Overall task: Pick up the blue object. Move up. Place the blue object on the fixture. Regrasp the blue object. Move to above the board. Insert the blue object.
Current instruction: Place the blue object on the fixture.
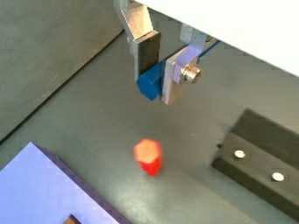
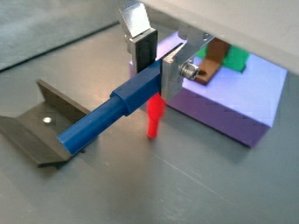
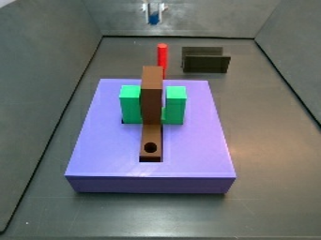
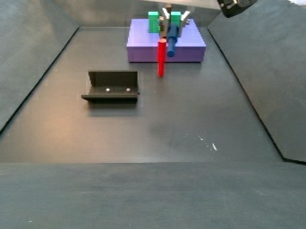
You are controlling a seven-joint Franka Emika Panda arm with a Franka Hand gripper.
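Note:
My gripper is shut on the blue object, a blue peg, and holds it in the air above the floor. In a wrist view the peg sticks out long from between the fingers, gripped near one end. The red peg stands upright on the floor below. The dark fixture lies to one side of it and the lavender board to the other. In a side view the gripper hangs in front of the board with the blue peg held roughly level.
The board carries two green blocks and a brown strip with a round hole. The fixture and red peg stand behind it. Sloping dark walls enclose the floor.

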